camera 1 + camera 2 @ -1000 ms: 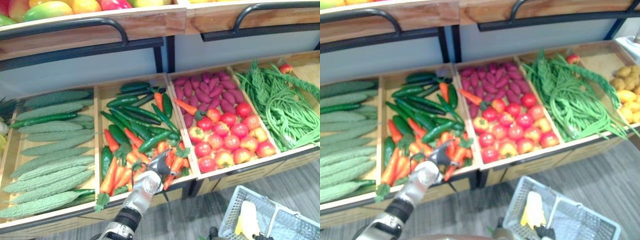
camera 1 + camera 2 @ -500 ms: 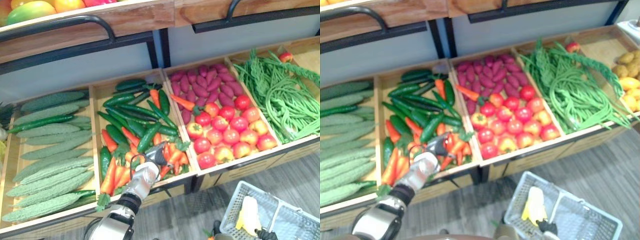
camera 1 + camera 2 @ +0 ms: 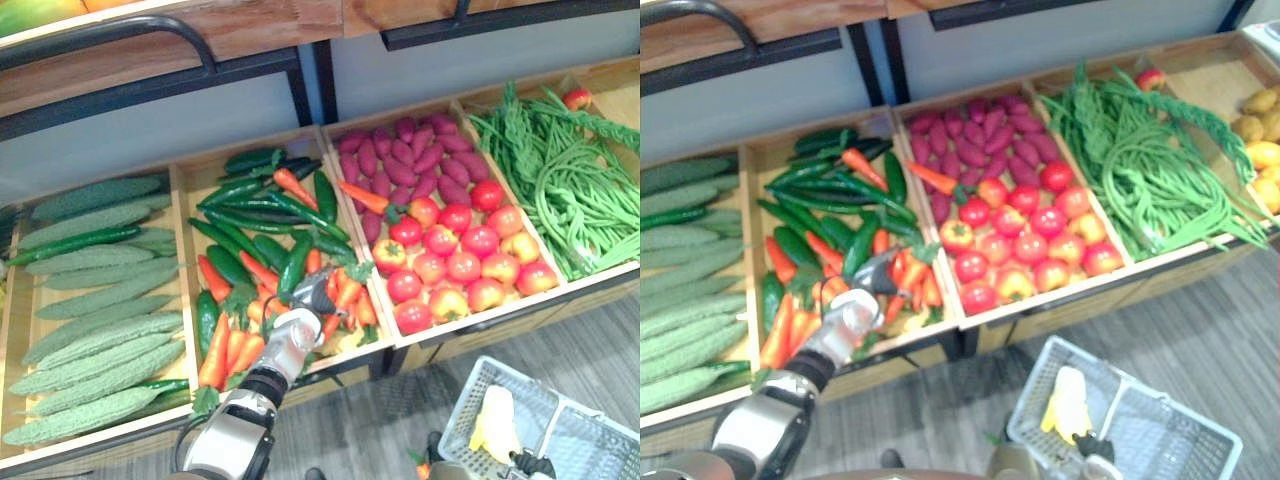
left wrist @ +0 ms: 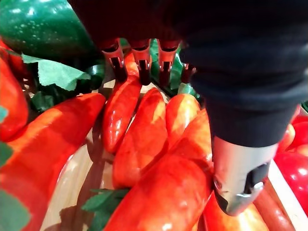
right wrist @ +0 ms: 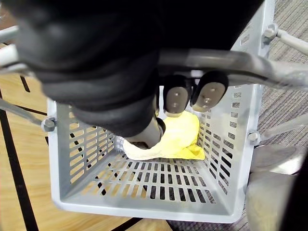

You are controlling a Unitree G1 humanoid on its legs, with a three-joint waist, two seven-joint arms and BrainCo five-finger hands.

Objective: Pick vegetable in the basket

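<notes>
A heap of orange carrots (image 3: 342, 292) with green tops lies at the front of the second wooden bin. My left hand (image 3: 292, 332) reaches into that bin from below. In the left wrist view its fingers (image 4: 118, 57) point down onto the carrots (image 4: 144, 139) and the thumb (image 4: 236, 178) stands apart beside them, so the hand is open with nothing held. At the lower right hangs a grey plastic basket (image 3: 462, 402) with a yellow item (image 5: 180, 137) in it. My right hand (image 5: 187, 96) is curled round its handle (image 5: 240, 67).
Bumpy pale green gourds (image 3: 90, 300) fill the left bin. Dark green cucumbers (image 3: 260, 210) lie behind the carrots. Tomatoes (image 3: 460, 265) and purple sweet potatoes (image 3: 410, 165) share the bin to the right, then green long beans (image 3: 570, 190). A shelf with a black bar (image 3: 150, 40) overhangs.
The camera has shifted. My left hand has reached a little deeper into the bin, over the carrots. The right hand still holds the basket handle.
</notes>
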